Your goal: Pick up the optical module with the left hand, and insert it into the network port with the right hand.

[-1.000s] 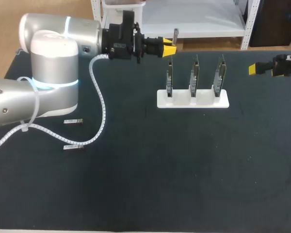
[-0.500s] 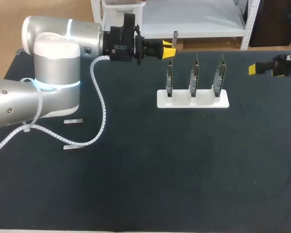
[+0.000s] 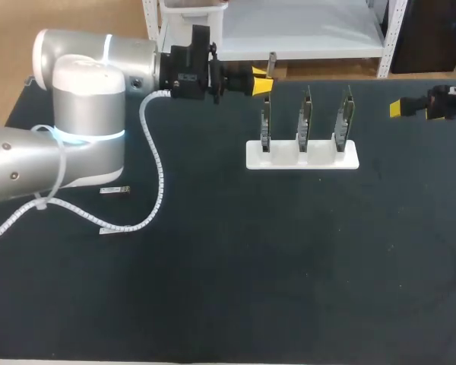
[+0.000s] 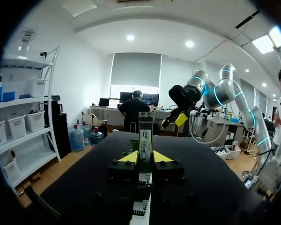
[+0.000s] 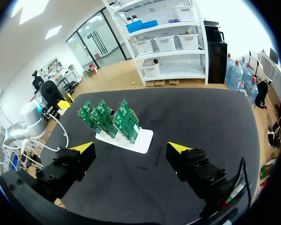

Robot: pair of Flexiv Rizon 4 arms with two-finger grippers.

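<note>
My left gripper (image 3: 263, 80) hangs over the table's far edge, just left of the board stand, shut on a slim optical module (image 3: 272, 62) that sticks up between its yellow tips. In the left wrist view the module (image 4: 145, 136) stands upright between the fingers of that gripper (image 4: 145, 158). Three green network boards (image 3: 304, 115) stand in a white holder (image 3: 302, 156). My right gripper (image 3: 401, 108) is at the far right edge, open and holding nothing. Seen from the right wrist, its gripper (image 5: 132, 149) is spread wide above the mat, with the boards (image 5: 107, 117) ahead of it.
Two more small modules (image 3: 115, 190) (image 3: 111, 229) lie on the dark mat under my left arm, beside its white cable (image 3: 153, 163). The mat in front of the holder is bare.
My left gripper has barely moved, with the module still held. The right arm has not moved.
</note>
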